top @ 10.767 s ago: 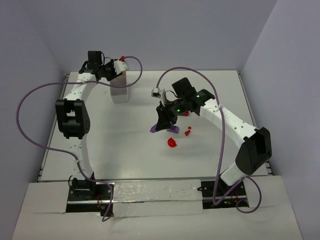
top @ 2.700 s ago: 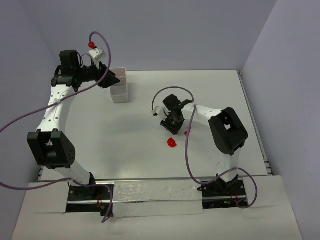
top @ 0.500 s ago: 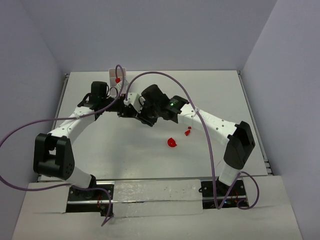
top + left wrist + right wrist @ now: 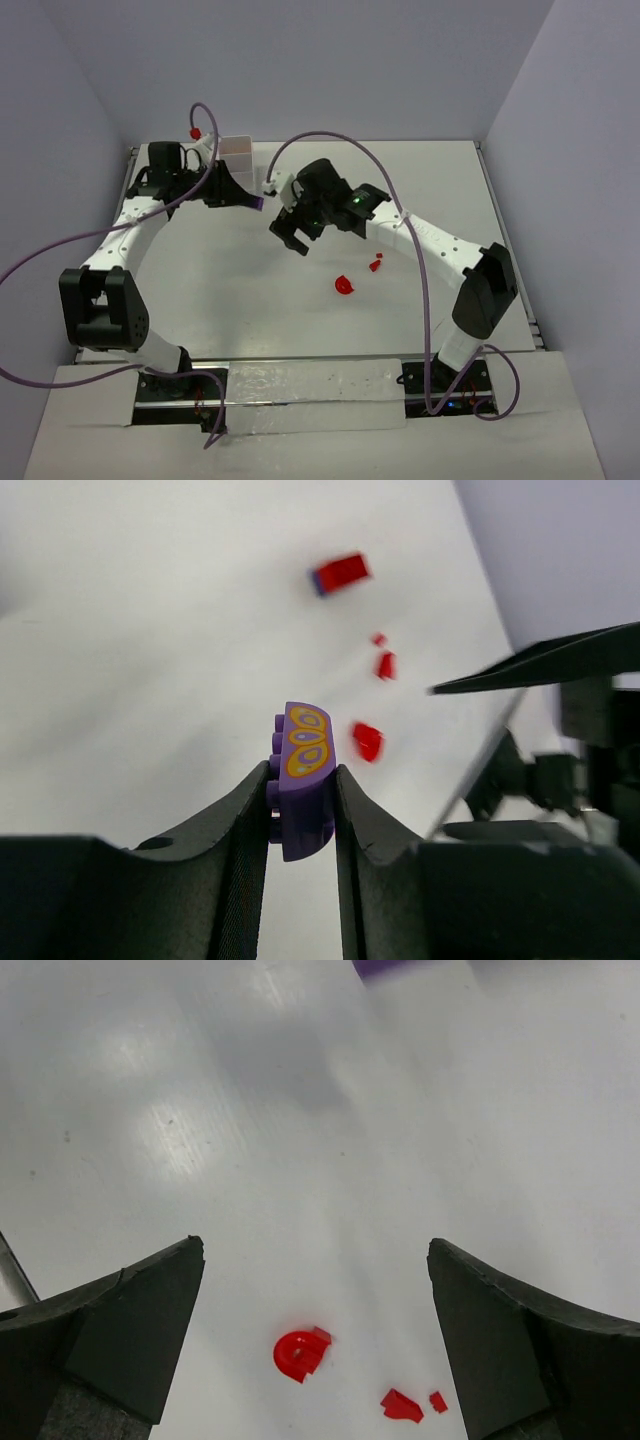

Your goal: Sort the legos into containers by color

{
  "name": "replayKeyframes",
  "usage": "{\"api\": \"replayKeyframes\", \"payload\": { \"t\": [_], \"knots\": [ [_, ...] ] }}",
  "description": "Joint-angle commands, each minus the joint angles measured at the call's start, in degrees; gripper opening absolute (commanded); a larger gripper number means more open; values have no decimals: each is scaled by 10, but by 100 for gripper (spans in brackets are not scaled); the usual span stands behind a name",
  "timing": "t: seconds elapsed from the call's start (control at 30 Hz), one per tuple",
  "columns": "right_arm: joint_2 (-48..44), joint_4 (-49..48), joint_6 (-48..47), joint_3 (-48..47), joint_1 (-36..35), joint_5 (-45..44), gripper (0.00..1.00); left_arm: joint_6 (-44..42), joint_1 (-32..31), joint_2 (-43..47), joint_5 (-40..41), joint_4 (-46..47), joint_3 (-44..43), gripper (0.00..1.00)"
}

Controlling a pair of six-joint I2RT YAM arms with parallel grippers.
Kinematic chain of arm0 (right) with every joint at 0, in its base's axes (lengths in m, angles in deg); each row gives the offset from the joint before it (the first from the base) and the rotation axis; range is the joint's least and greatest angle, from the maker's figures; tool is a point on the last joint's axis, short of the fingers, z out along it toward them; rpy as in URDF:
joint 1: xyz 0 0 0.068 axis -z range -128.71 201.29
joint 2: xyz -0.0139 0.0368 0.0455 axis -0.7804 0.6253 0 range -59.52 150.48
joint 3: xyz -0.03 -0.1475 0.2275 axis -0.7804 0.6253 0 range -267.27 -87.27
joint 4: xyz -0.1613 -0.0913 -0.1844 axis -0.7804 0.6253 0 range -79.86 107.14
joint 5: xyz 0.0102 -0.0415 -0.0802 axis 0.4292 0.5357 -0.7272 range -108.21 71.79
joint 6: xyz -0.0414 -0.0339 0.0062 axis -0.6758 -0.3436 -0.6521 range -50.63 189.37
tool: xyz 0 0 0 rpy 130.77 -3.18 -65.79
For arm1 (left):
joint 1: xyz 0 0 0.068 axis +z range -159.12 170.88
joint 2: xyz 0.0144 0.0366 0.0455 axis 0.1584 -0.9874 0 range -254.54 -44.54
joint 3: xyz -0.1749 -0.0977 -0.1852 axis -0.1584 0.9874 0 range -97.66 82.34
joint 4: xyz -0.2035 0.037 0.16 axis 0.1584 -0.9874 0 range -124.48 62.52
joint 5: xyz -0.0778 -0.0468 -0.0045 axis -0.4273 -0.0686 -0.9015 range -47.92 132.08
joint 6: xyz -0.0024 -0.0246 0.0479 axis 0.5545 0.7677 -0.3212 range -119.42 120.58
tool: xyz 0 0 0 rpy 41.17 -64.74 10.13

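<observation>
Both grippers have drawn apart since meeting in front of the tray (image 4: 236,150). The left wrist view clearly shows the left gripper (image 4: 246,198) clamped on a purple lego (image 4: 303,765) near the tray, its long axis along the fingers, studs leftward. The right gripper (image 4: 289,231), its arm stretched toward the tray, has fingers wide apart and empty. Red legos (image 4: 298,1353) lie farther off.

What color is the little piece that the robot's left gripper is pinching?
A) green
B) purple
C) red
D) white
B: in the left wrist view, the left gripper is closed on a purple piece with orange ovals on top, while the red pieces lie loose on the table.
</observation>
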Motion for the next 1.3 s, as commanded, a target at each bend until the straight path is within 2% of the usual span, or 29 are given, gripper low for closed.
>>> {"api": "replayKeyframes", "payload": {
  "t": [0.0,0.07,0.1,0.13,0.27,0.5,0.7,1.07,1.2,1.27],
  "knots": [
    [-57,-21,33,10,51,24,100,10,11,34,139,38,-18,0],
    [-63,-20,42,20,68,30,100,34,10,38,187,82,-21,0],
    [-68,-19,44,24,82,33,100,69,8,35,231,93,-29,0],
    [-70,-19,48,25,86,36,100,93,8,30,241,100,-31,0],
    [-78,-18,55,37,123,41,100,198,5,-18,392,84,-93,0],
    [-82,-23,66,45,153,40,100,321,4,-51,466,119,-94,0],
    [-84,-19,63,50,164,35,100,364,-16,-80,548,128,-116,0],
    [-85,-18,54,65,188,27,100,392,-26,-197,563,94,-196,1],
    [-84,-18,50,70,198,32,100,395,-26,-220,556,106,-205,6],
    [-82,-19,49,73,202,33,100,399,-28,-240,554,102,-216,13]
  ]
}}
